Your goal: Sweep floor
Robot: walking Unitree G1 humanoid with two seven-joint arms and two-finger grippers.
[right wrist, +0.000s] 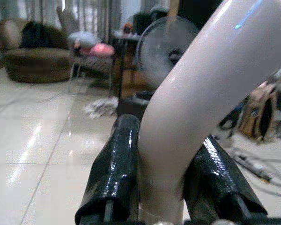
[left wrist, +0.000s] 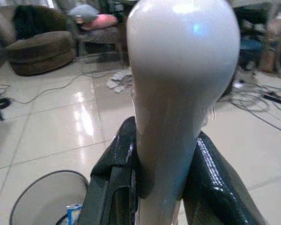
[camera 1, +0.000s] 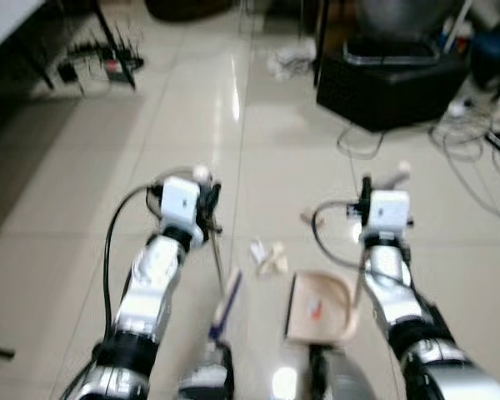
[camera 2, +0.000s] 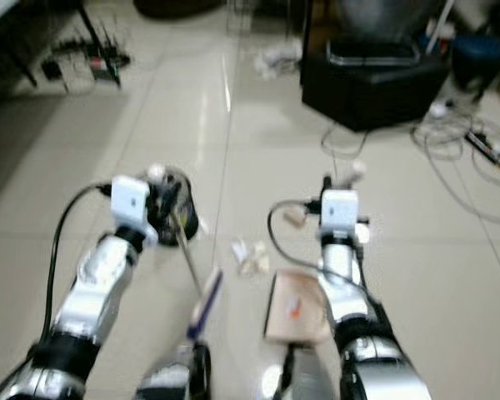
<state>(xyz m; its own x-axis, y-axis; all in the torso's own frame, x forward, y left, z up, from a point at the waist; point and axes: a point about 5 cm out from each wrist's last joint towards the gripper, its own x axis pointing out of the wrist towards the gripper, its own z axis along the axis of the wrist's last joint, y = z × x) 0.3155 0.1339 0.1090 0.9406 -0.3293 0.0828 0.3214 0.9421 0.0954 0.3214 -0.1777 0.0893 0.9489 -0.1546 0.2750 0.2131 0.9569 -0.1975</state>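
Closest to us, low in the head views, our two silver arms reach forward over the tiled floor (camera 1: 83, 217). Our left end effector (left wrist: 161, 183) is clamped on the rounded top of the broom handle (left wrist: 180, 70), whose thin shaft slants down to the purple broom head (camera 1: 226, 307) near our feet. Our right end effector (right wrist: 161, 187) is clamped on the curved handle of the dustpan (camera 1: 320, 308), which sits on the floor just right of the broom head. Just beyond both lie the scraps of litter (camera 1: 268, 255), between the two arms and apart from the pan. We judge the sweeping step is in hand: the next move calls for drawing the broom head behind the scraps and pushing them toward the pan's mouth while we hold it flat. Farther off stand a black box (camera 1: 390, 83), loose cables (camera 1: 475, 137) and more crumpled paper (camera 1: 290, 60).
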